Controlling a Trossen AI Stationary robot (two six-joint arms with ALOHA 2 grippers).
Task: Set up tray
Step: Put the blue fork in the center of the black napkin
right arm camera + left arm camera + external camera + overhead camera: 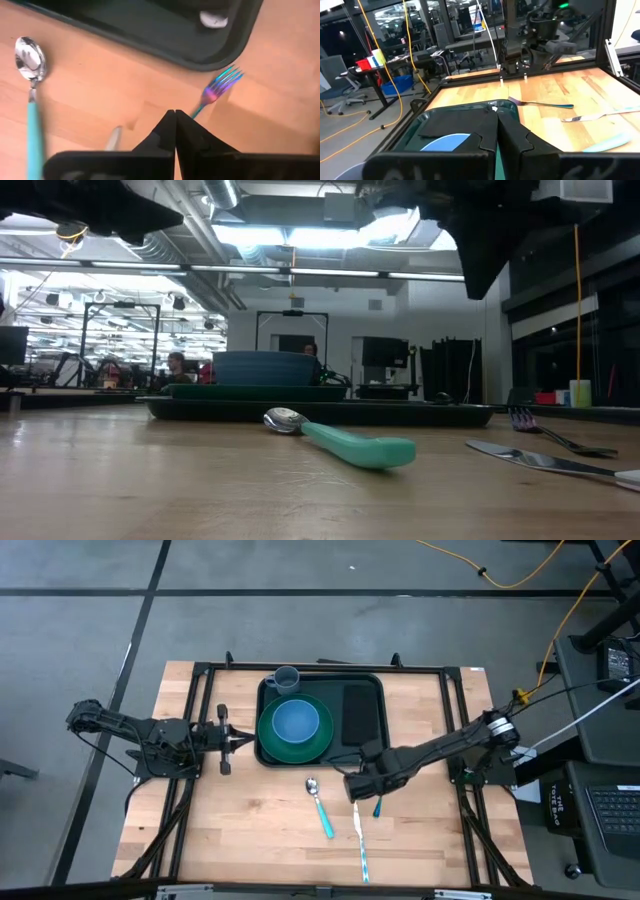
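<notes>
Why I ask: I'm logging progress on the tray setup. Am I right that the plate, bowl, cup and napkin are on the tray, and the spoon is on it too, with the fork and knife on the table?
Not quite. The spoon is not on the tray; it lies on the bare wood in front of it, as the high view shows. The plate, bowl, cup and napkin are on the tray, and the fork and knife are on the table.

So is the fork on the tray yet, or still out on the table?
Out. The fork lies on bare wood just past the tray's corner, under the shut right gripper.
</notes>
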